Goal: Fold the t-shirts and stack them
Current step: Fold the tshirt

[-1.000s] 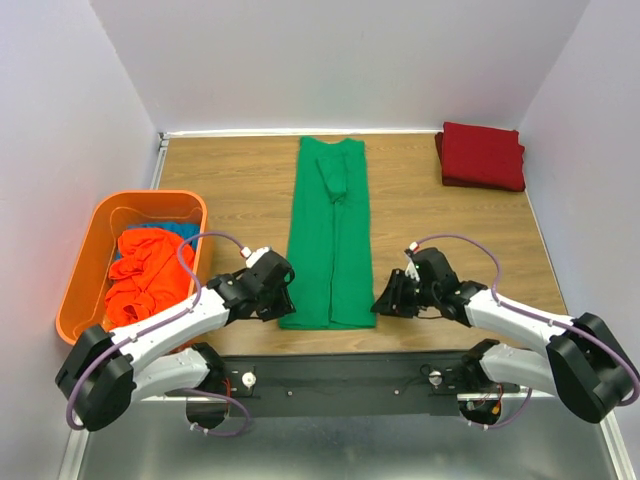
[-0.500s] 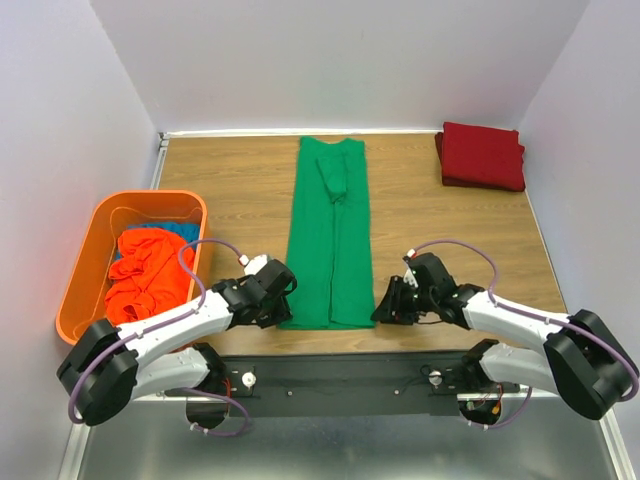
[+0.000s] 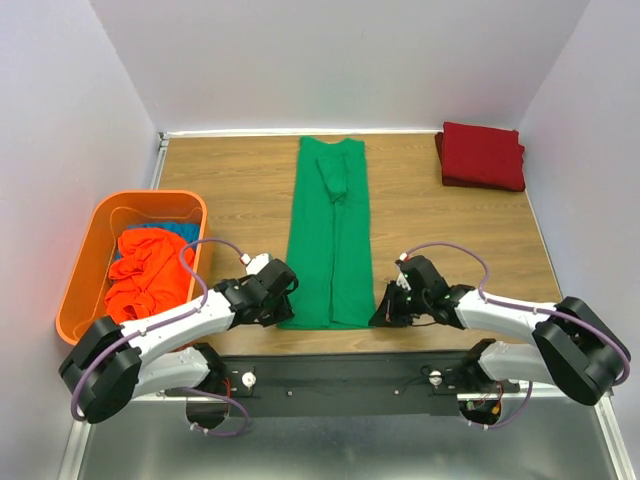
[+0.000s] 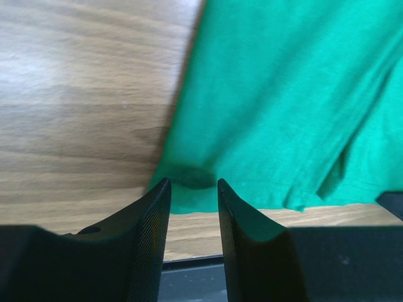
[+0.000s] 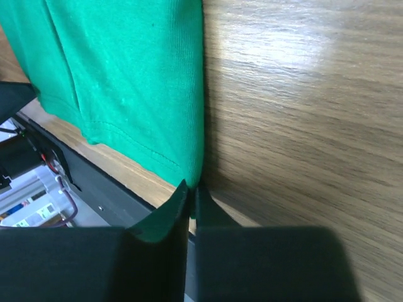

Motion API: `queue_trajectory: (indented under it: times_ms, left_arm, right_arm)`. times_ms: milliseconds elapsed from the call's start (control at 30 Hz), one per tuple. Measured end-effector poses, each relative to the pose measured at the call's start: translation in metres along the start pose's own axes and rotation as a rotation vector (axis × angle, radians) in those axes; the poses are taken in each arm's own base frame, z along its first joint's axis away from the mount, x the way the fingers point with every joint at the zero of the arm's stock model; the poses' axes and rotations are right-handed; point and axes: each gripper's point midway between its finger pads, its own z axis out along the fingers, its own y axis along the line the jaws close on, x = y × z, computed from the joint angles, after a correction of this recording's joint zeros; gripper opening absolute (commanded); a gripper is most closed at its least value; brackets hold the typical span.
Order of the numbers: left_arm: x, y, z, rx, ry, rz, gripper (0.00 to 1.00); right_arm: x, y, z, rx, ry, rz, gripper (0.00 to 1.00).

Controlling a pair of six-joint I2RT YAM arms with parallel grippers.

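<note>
Low in the frame, my right gripper (image 5: 191,189) is pinched closed on the near right hem corner of the green t-shirt (image 3: 330,235). My left gripper (image 4: 189,189) stands narrowly parted, the left corner at its tips, ungripped. I judge the corners are wanted for lifting the hem into a fold. The soft knit lies as a long narrow strip up the wooden table (image 3: 230,190). Upper right, the dark red t-shirt (image 3: 483,155) sits folded square.

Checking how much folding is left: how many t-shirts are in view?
4: a green shirt spread mid-table, a red shirt folded in the far right corner, an orange shirt and a blue shirt in the bin. More may be hidden in the bin or red pile.
</note>
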Motion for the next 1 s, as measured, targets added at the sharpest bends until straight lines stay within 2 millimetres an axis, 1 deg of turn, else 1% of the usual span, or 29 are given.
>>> queue_trajectory:
  times_ms: [200,267,367,533,600,833,933,1000]
  left_arm:
    - [-0.006,-0.015,-0.007,0.069,-0.026,0.017,0.44]
    - [-0.009,-0.021,-0.011,0.09,-0.036,0.015,0.44]
    - [-0.011,-0.024,-0.014,0.105,-0.043,0.012,0.44]
    - [-0.008,-0.021,-0.013,0.096,-0.035,0.007,0.44]
    - [-0.004,-0.017,-0.011,0.091,-0.026,0.004,0.44]
    - [0.022,0.0,-0.002,0.064,0.045,0.013,0.43]
    - [0.023,-0.003,-0.002,0.075,0.05,0.008,0.43]
    - [0.023,-0.006,-0.002,0.088,0.048,0.005,0.41]
  right_arm:
    - [-0.003,-0.005,-0.003,0.03,-0.026,0.002,0.05]
    - [-0.005,-0.01,-0.007,0.055,-0.042,0.003,0.05]
    - [-0.009,-0.019,-0.014,0.092,-0.074,0.014,0.05]
    - [-0.009,-0.024,-0.018,0.113,-0.081,0.02,0.05]
    - [-0.009,-0.024,-0.018,0.115,-0.08,0.021,0.05]
    - [-0.01,-0.025,-0.019,0.134,-0.074,0.017,0.05]
    - [-0.01,-0.025,-0.019,0.142,-0.067,0.015,0.05]
    - [-0.01,-0.025,-0.019,0.144,-0.064,0.015,0.05]
